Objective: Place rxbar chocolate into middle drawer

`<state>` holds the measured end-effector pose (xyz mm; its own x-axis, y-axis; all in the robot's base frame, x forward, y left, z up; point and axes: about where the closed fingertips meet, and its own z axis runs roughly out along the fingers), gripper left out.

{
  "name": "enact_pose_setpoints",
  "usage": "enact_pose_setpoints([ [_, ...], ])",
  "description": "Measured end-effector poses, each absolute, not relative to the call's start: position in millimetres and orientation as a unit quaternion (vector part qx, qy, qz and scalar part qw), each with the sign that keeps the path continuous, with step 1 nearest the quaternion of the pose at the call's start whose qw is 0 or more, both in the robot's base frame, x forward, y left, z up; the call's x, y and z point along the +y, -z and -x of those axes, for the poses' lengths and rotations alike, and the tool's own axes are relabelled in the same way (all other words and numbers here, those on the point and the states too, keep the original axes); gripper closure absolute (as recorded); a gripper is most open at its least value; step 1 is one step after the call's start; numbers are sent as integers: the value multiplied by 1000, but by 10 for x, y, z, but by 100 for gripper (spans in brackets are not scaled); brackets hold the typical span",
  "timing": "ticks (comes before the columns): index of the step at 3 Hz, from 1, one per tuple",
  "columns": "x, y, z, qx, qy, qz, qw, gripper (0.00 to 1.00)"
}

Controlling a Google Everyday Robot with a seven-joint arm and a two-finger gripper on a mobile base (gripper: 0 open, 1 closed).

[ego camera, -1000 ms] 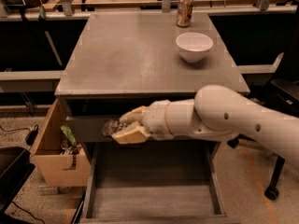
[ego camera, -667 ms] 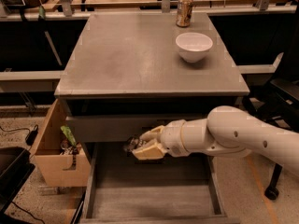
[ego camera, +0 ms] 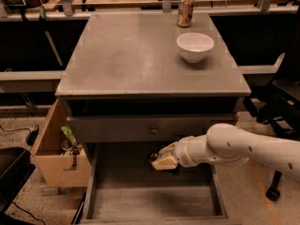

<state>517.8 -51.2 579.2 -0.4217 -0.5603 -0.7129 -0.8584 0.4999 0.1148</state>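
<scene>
Rxbar chocolate [ego camera: 153,158] shows only as a dark sliver pinched between the tan fingers [ego camera: 166,163], which are closed on it. The gripper [ego camera: 159,161] hangs low over the back of the open middle drawer [ego camera: 140,200], likely so the bar can drop onto its flat bottom. At twelve o'clock is a shut drawer front [ego camera: 117,128] with a round knob. On the grey surface [ego camera: 136,55] beyond, a white bowl [ego camera: 195,46] and drink can [ego camera: 185,11] stand at one o'clock. A tan box [ego camera: 51,158] is at nine o'clock. No lettering is readable.
</scene>
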Motion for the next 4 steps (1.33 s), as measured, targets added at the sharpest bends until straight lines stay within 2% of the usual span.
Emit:
enact_pose_setpoints([
  [2, -450, -5640, -5206, 810, -236, 442, 305, 100],
  [4, -637, -5005, -4922, 760, -267, 514, 295, 100],
])
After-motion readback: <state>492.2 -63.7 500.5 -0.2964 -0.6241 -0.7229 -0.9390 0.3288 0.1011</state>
